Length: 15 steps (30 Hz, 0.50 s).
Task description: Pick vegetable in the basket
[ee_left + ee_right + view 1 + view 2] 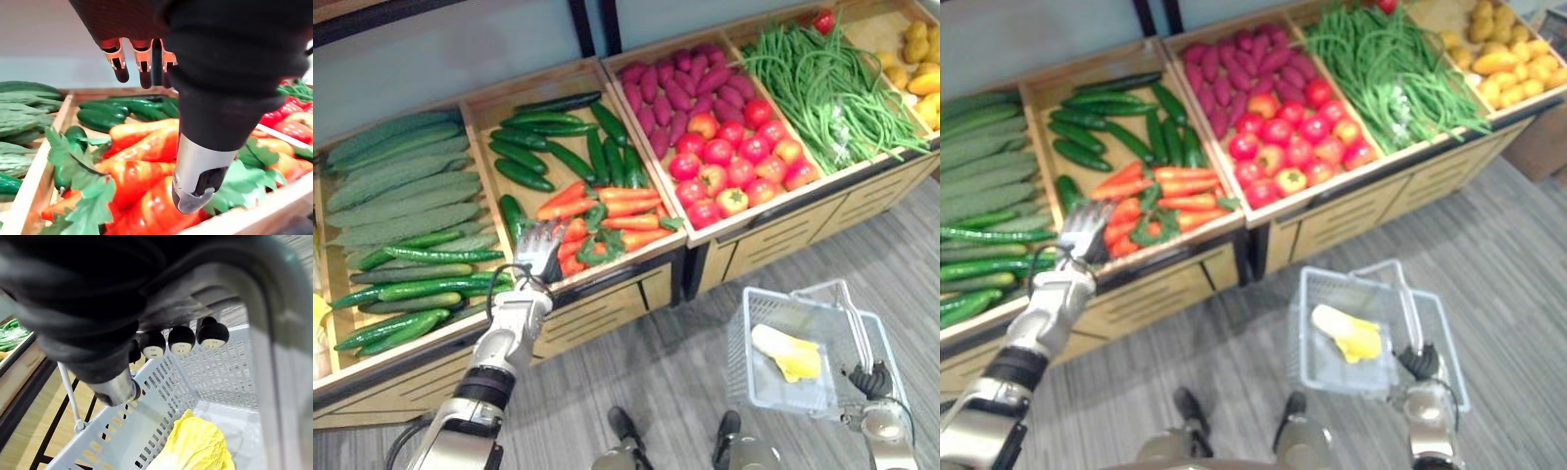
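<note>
My left hand (537,253) hovers with straight fingers (120,69) over the front of the carrot bin, open and empty. Orange carrots (619,210) with green leafy tops (80,208) lie just under and ahead of it. Low on the right, my right hand (871,380) is shut on the grey handle (264,338) of a pale plastic basket (745,328), fingers (181,340) curled round it. A yellow-white leafy cabbage (786,354) lies inside the basket (222,377).
The wooden stall holds ridged green gourds (396,181), slim cucumbers (416,287), dark cucumbers (548,139), purple sweet potatoes (677,86), tomatoes (734,162), green beans (832,90) and yellow produce (922,70). Grey floor lies between stall and basket.
</note>
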{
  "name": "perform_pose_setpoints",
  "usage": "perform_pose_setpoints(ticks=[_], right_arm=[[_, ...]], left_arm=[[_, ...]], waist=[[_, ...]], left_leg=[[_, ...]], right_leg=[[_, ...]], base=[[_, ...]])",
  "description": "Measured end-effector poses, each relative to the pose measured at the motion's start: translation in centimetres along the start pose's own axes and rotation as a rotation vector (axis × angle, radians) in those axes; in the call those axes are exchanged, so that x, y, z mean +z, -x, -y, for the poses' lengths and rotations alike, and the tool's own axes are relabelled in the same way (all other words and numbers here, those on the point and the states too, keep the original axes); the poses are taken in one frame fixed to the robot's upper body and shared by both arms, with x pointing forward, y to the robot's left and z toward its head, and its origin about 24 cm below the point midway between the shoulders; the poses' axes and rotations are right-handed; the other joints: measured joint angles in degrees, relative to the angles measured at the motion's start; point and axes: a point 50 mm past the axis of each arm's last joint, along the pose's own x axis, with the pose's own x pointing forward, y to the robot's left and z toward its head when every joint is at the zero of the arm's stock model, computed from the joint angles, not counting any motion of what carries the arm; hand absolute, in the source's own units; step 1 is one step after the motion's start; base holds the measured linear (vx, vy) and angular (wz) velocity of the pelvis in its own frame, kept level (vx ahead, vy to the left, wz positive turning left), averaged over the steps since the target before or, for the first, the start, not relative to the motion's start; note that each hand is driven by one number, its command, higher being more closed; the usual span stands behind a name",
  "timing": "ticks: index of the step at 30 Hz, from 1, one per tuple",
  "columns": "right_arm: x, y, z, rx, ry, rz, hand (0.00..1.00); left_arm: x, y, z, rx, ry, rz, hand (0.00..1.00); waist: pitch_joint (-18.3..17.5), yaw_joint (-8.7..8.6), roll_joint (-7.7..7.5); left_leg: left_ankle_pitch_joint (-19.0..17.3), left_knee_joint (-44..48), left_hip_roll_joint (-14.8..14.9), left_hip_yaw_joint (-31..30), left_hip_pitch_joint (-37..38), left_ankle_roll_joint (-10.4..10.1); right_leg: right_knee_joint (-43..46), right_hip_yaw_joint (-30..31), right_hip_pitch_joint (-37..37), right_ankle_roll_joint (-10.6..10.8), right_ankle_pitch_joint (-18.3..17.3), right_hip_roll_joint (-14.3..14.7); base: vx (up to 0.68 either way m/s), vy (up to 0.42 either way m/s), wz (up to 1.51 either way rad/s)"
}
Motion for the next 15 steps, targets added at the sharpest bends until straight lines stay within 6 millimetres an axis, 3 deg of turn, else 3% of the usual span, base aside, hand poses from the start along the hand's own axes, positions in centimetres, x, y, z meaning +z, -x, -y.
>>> perform_pose_setpoints(ticks=[7, 15], right_arm=[[0.5, -0.2, -0.1, -0.002, -0.008, 0.015, 1.0], [2.0, -0.6, 0.1, -0.015, -0.024, 0.059, 1.0]], left_arm=[[-1.2, -1.4, -2.3, 0.111, 0.029, -0.105, 0.0], [-0.5, -2.9, -4.3, 0.193, 0.05, -0.099, 0.0]], waist=[[1.96, -0.03, 0.24], [5.03, 0.12, 0.06]], left_leg=[[0.1, 0.04, -0.37, -0.95, -0.87, 0.13], [0.7, 0.34, -0.93, -1.08, -3.93, 0.63]], right_leg=[[0.03, -0.25, -0.31, 0.03, 0.01, -0.27], [1.28, 0.01, -3.99, -0.07, 0.15, -1.02]], base=[[0.0, -0.014, 0.05], [0.0, -0.009, 0.0]])
